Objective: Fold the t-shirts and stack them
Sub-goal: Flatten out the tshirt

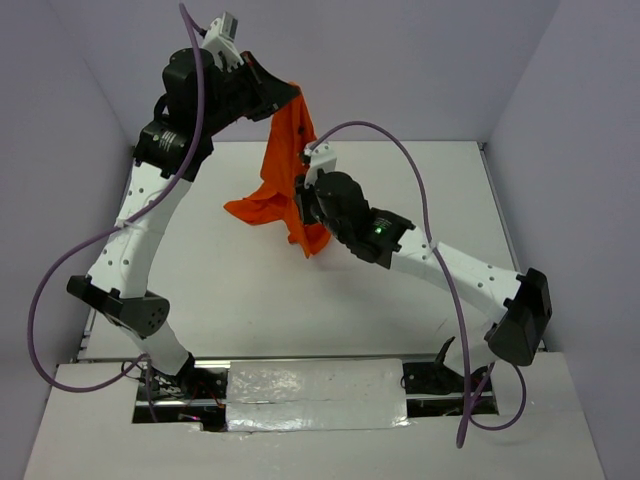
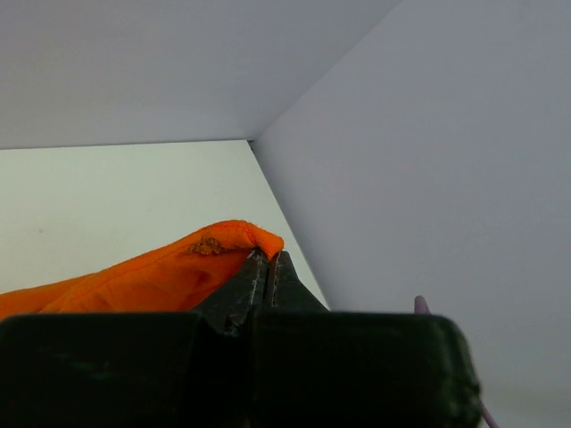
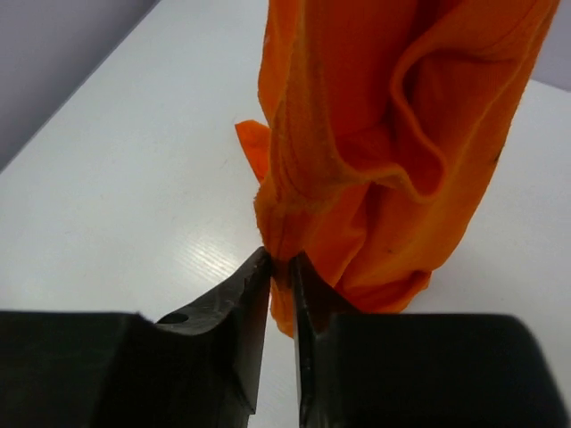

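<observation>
T-shirt of bright orange soft fabric (image 1: 283, 165) hangs in the air above the white flat table (image 1: 250, 290), toward its far middle. The black two-finger left gripper (image 2: 269, 260) is raised high and is closed on the top edge of the cloth; a small orange fold stands out just over its tips. From there the t-shirt falls down in a long bunch, and one loose part spreads to the left, low near the table. The black two-finger right gripper (image 3: 280, 265) is lower, at the side of the bunch, its jaws closing on a thin hem of the cloth. I cannot tell if the lowest part touches the table.
</observation>
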Motion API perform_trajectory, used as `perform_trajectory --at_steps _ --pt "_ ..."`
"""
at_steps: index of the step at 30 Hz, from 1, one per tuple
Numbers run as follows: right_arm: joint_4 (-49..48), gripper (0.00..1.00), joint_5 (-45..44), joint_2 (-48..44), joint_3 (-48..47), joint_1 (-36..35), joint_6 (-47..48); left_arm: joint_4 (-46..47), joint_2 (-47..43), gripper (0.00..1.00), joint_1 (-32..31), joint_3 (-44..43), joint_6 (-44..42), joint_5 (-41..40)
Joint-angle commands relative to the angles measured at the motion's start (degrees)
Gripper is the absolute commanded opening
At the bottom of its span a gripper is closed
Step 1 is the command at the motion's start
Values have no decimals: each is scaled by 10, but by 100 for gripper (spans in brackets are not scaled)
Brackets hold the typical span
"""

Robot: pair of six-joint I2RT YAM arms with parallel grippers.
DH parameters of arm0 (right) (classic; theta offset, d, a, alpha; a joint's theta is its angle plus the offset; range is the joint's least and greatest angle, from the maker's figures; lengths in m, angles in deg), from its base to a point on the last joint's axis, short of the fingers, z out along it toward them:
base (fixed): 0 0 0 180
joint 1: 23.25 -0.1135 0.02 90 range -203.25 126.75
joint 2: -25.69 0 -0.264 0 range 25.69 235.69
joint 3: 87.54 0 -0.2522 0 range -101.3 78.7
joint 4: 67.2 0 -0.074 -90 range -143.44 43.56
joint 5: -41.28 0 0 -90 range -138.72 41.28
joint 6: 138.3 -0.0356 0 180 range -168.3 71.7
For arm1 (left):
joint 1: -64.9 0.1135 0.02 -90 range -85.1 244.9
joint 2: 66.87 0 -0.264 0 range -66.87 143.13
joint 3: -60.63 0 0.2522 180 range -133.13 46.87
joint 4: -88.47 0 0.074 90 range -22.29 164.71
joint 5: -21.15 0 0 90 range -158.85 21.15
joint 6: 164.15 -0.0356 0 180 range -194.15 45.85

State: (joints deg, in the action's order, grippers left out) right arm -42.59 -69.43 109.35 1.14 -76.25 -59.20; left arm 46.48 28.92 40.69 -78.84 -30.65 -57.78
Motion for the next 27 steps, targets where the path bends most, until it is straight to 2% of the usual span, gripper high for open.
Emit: perform_trajectory --at_steps 1,8,16,21,27 --pt "-57 21 -24 -21 6 3 27 50 -34 0 -3 1 -1 -16" --pt "-18 0 88 -60 -14 105 47 64 -36 0 -2 2 -2 -39" --pt "-24 0 219 -163 -15 227 165 101 -12 0 -2 -31 18 -67" --pt "-50 0 232 -210 -25 284 223 121 36 0 -4 -86 54 -19" --pt "-72 0 243 -198 -99 402 226 176 89 0 -6 -122 110 19"
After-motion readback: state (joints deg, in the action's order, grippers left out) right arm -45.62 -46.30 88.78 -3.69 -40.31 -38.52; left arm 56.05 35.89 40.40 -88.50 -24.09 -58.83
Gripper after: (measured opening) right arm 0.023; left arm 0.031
